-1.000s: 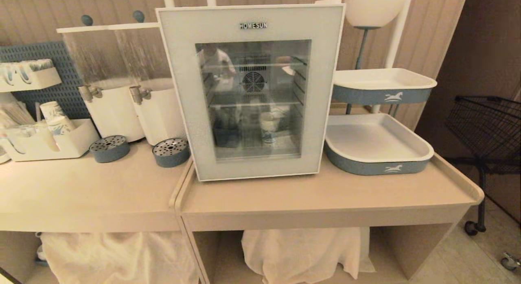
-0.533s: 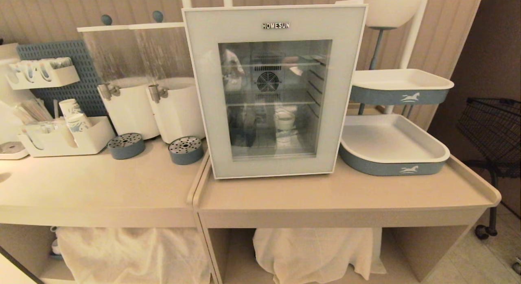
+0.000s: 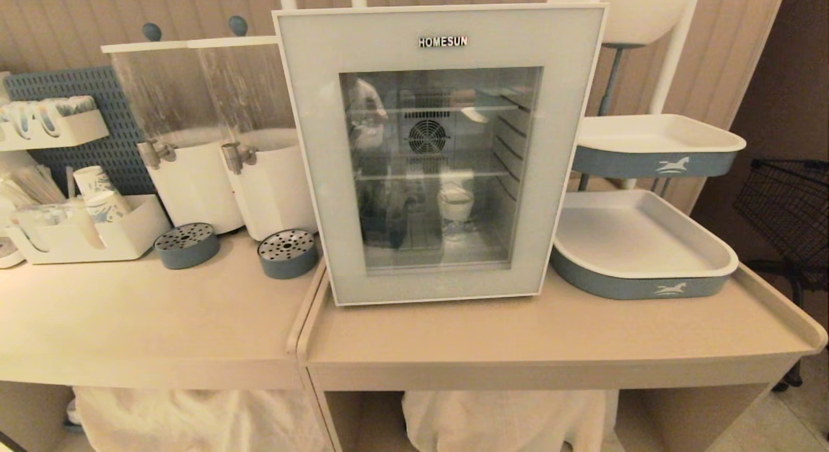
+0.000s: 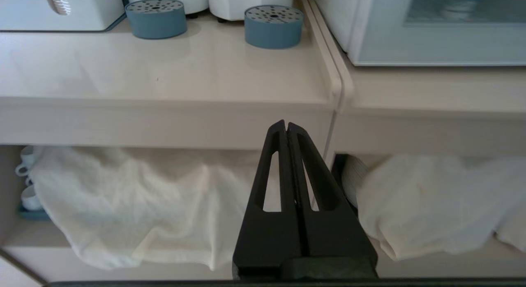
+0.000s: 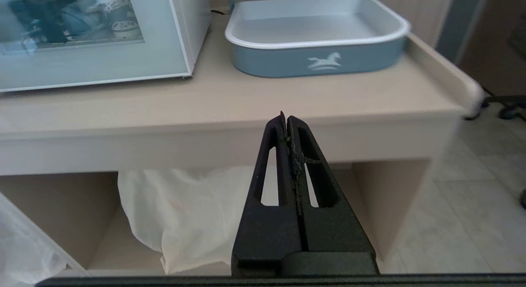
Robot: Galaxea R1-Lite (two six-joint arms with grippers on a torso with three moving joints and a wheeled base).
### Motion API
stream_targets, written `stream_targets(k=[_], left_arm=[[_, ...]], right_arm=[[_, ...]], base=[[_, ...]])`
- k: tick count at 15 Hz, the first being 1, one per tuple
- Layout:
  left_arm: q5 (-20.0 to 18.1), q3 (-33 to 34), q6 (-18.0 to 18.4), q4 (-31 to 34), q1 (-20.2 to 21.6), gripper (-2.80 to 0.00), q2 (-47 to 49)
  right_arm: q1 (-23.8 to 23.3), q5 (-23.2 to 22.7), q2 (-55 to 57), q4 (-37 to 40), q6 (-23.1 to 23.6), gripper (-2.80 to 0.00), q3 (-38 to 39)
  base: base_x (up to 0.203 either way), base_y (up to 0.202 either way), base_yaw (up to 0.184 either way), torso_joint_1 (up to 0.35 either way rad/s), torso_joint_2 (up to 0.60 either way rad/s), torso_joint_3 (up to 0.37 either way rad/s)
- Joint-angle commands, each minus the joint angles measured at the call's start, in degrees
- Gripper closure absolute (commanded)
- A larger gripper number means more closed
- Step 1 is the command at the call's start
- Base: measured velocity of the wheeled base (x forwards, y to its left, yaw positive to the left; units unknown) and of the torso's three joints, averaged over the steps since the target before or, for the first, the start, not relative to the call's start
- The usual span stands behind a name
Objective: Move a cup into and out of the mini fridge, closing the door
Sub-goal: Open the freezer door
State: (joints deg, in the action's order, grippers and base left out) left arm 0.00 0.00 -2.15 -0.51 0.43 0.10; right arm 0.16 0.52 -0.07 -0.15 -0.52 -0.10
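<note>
The mini fridge (image 5: 196,28) stands in the middle of the counter. Its door (image 3: 307,147), a pale grey-blue frame with "HOMESUN" at the top, is closed. Through the glass window I see the cup (image 3: 455,204) upright on the lower wire shelf, and the right wrist view shows the cup (image 5: 122,27) too. Neither arm shows in the head view. My left gripper (image 4: 286,123) is shut and empty, held low in front of the counter's front edge. My right gripper (image 5: 286,116) is likewise shut and empty before the counter's right part.
Two white drink dispensers (image 3: 194,180) with blue drip trays (image 3: 287,252) stand left of the fridge, beside an organiser with paper cups (image 3: 97,193). Two white-and-blue trays (image 3: 641,245) sit on the right. A black wire cart (image 3: 790,206) is further right. White cloth (image 4: 123,204) hangs under the counter.
The whole head view has shifted and the fridge now looks larger, so the camera has moved closer. Nothing on the counter has moved; the door stays closed.
</note>
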Motion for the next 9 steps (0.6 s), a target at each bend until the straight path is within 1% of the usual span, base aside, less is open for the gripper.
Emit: stream_targets(k=[1,2,6,7,9], left_arm=[[0.0,0.0,-0.1,0.0,0.0,0.00,0.1],[0.0,0.0,-0.1,0.1,0.0,0.00,0.1],[0.1,-0.7,0.6,-0.7,0.0,0.00,0.1],[0.7,-2.2,0.9,-0.7,0.0,0.00,0.1],[2.5,-10.6,1.2,2.0,0.0,0.00,0.2]], right_arm=[[0.0,0.0,0.1,0.0,0.0,0.00,0.0],[0.0,0.0,0.1,-0.1,0.1,0.00,0.0],[0.0,0.1,0.1,-0.1,0.2,0.00,0.0],[0.0,0.1,0.1,-0.1,0.2,0.00,0.0],[0.0,0.1,0.1,-0.1,0.2,0.00,0.0]], base=[[0.157,0.000,0.001,0.002,0.00,-0.001],[0.094,0.000,0.005,0.002,0.00,0.006],[0.000,0.000,0.000,0.000,0.00,0.000],[0.000,0.000,0.000,0.000,0.00,0.000],[0.000,0.000,0.000,0.000,0.00,0.000]])
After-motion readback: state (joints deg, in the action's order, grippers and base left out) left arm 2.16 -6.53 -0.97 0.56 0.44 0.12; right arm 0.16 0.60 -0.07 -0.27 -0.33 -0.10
